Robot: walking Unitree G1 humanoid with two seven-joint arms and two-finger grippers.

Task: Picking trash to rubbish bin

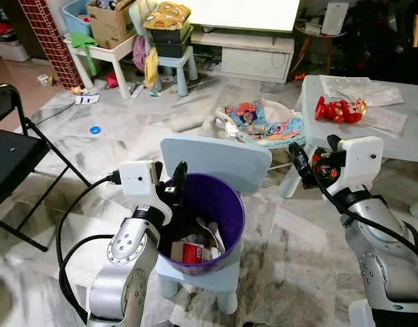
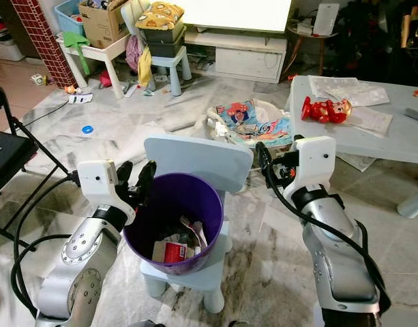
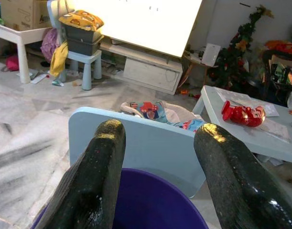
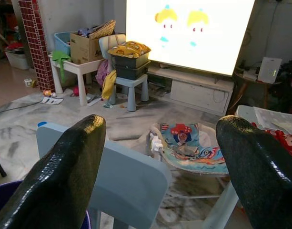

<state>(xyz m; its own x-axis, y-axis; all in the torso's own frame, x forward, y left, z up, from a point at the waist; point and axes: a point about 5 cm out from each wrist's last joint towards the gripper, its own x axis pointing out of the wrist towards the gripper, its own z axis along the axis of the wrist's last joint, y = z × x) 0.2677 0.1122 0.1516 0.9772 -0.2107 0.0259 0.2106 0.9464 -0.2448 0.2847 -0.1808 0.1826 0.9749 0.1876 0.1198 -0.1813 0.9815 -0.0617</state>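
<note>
Left eye view: purple rubbish bin [image 1: 203, 221], holding trash [image 1: 195, 251], sits on a small chair [image 1: 215, 162]; left claw [image 1: 169, 182], spread empty at its rim, could topple it.

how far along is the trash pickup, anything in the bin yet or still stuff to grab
Some is done: crumpled paper and a red-labelled packet lie inside the round purple plastic bin on the small pale-blue chair. Nothing is in hand: the left gripper hovers open at the bin's rim, and the right gripper is open beside the chair. Left: small litter on the marble floor, such as the blue ring.
</note>
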